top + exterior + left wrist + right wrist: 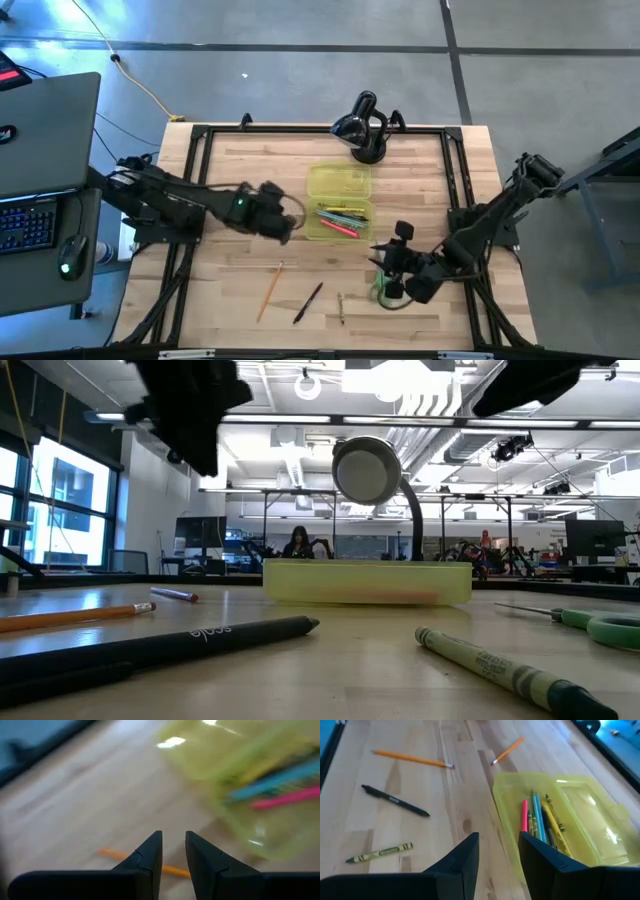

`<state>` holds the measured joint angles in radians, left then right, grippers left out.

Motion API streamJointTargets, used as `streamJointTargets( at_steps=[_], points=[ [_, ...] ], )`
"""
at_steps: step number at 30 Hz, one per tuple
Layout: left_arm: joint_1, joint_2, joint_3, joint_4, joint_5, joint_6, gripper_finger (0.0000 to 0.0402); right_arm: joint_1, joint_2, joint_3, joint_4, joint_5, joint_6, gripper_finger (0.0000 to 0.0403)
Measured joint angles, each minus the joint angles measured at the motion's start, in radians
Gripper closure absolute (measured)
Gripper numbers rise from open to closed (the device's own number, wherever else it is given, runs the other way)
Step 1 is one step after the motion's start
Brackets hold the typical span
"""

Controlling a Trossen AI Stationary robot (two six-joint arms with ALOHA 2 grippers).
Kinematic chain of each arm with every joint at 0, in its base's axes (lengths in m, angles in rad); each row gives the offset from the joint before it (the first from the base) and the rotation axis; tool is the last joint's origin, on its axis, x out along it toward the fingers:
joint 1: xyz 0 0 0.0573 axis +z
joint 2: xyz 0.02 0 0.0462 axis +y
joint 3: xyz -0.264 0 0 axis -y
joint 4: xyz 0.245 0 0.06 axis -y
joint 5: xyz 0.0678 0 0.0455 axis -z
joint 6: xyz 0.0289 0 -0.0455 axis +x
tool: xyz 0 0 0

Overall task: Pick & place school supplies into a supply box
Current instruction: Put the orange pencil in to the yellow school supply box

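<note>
Supply box [338,202] sits mid-table, open, crayons inside. Left gripper [173,851] beside it: narrow gap between fingers, holding nothing. Right gripper [498,851] over the scissors [385,290]: slightly parted, empty.

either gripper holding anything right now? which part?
Nothing held. Left gripper and right gripper both show empty gaps between their fingers, above the table beside the supply box.

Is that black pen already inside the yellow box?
No. In the right wrist view the black pen lies on the bare wooden table, apart from the yellow box, which holds several crayons.
</note>
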<state>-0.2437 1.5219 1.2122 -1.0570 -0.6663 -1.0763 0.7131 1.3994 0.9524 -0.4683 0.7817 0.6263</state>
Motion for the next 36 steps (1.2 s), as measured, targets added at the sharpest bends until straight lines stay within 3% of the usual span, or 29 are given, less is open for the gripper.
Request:
streamJointTargets(
  at_steps=[3, 6, 10, 16, 22, 26, 31, 36],
  points=[
    [0.051, 0.016, 0.001, 0.147, 0.179, 0.272, 0.0286, 0.032, 0.000, 0.000, 0.003, 0.027, 0.013, 0.0285],
    [0.072, 0.037, 0.004, 0.213, 0.404, 0.651, 0.0286, 0.058, 0.000, 0.000, 0.010, 0.032, 0.011, 0.0285],
    [0.100, 0.035, 0.003, 0.201, 0.457, 0.883, 0.0286, 0.078, 0.000, 0.000, 0.018, 0.039, 0.004, 0.0285],
    [0.188, -0.006, 0.001, 0.096, 0.541, 1.040, 0.0286, 0.086, 0.000, 0.000, 0.024, 0.039, 0.004, 0.0285],
    [0.328, -0.094, -0.008, -0.029, 0.607, 1.076, 0.0286, 0.086, 0.000, 0.000, 0.013, 0.065, 0.004, 0.0285],
    [0.403, -0.239, -0.147, 0.155, 0.704, 1.149, 0.0286, 0.086, 0.000, 0.000, 0.014, 0.087, 0.003, 0.0285],
    [0.483, -0.454, -0.464, 0.507, 0.894, 1.151, 0.0286, 0.086, 0.000, 0.000, 0.010, 0.099, 0.001, 0.0285],
    [0.499, -0.548, -0.735, 0.737, 0.916, 1.117, 0.0286, 0.086, 0.000, 0.000, 0.000, 0.100, -0.005, 0.0285]
  ],
)
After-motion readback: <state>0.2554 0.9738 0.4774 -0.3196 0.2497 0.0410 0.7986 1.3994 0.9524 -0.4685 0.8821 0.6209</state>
